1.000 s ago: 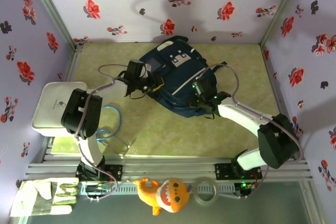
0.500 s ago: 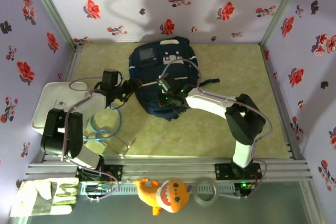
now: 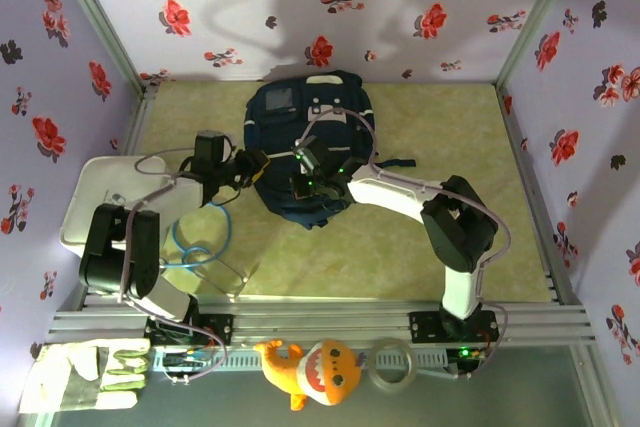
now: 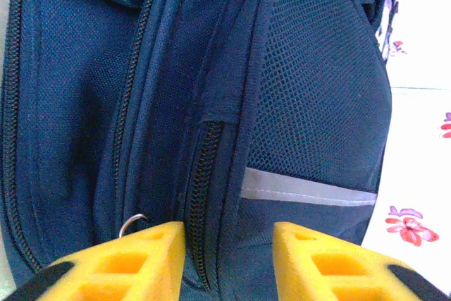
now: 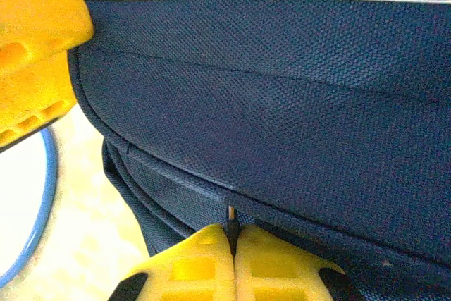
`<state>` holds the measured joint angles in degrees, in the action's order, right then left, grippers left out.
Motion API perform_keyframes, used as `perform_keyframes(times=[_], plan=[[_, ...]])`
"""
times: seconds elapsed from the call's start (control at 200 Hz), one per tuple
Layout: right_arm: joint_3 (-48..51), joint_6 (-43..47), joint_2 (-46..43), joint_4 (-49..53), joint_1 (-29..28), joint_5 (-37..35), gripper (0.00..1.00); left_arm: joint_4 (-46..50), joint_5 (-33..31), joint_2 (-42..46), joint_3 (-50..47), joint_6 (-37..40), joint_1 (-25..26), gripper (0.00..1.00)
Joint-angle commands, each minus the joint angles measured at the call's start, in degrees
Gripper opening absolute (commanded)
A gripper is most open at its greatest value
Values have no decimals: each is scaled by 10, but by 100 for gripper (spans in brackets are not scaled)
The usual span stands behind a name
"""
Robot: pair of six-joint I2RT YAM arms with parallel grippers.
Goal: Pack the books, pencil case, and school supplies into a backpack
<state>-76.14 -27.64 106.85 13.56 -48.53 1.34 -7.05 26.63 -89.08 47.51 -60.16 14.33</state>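
Note:
The navy backpack [image 3: 312,112] lies on the table at the back centre, its white-patched front pocket facing up. At its left side, my left gripper [image 3: 256,164] [image 4: 229,234] is open against the backpack [image 4: 141,103] fabric beside a side zipper [image 4: 201,188]; cloth fills the gap between the yellow fingers. My right gripper [image 3: 300,183] [image 5: 231,234] sits at the bag's near edge, shut on a dark zipper pull [image 5: 230,220] under a seam of the backpack [image 5: 282,103]. Books, pencil case and school supplies are out of view.
A white tray [image 3: 95,197] stands at the left edge, with a blue cable loop [image 3: 200,237] beside it. A glove [image 3: 85,375], an orange plush toy [image 3: 310,372] and a tape roll [image 3: 393,365] lie by the front rail. Floral walls enclose three sides.
The backpack has turned and slid slightly left. Both grippers have moved left with it, and the right arm now reaches across the middle.

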Motion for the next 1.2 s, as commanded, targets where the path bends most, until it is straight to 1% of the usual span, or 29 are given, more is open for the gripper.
perform_keyframes(times=[0.0, 0.12, 0.225, 0.345, 0.485, 0.61, 0.74, 0.915, 1.055, 1.135, 1.195], plan=[[-6, -12, -2, -31, 1, 0, 0, -20, 13, -11, 6, -6, -3, 35], [-1, -14, -7, -30, 1, -11, 0, -18, 13, -19, 8, -4, -3, 33], [8, -16, -19, -16, 1, -40, 0, -16, 12, -25, 11, 0, -3, 23], [30, -16, -47, 15, 7, -99, 0, -2, 1, -24, 17, 14, -3, 9], [68, -28, -98, 60, 29, -154, 1, 10, 0, -20, 22, 32, -4, 0], [107, -27, -142, 77, 57, -174, 2, 27, 0, -20, 26, 46, -5, 0], [131, -15, -171, 81, 86, -165, 1, 48, 0, -15, 28, 69, -5, 0], [137, 15, -188, 97, 104, -170, 1, 82, -2, 3, 17, 99, -11, 0], [136, 35, -189, 106, 112, -183, 1, 113, -5, 28, -2, 125, -35, 0], [134, 57, -184, 102, 119, -173, 6, 130, -6, 40, -9, 138, -48, 0], [131, 83, -178, 94, 126, -152, 7, 147, -5, 45, -7, 152, -52, 0]])
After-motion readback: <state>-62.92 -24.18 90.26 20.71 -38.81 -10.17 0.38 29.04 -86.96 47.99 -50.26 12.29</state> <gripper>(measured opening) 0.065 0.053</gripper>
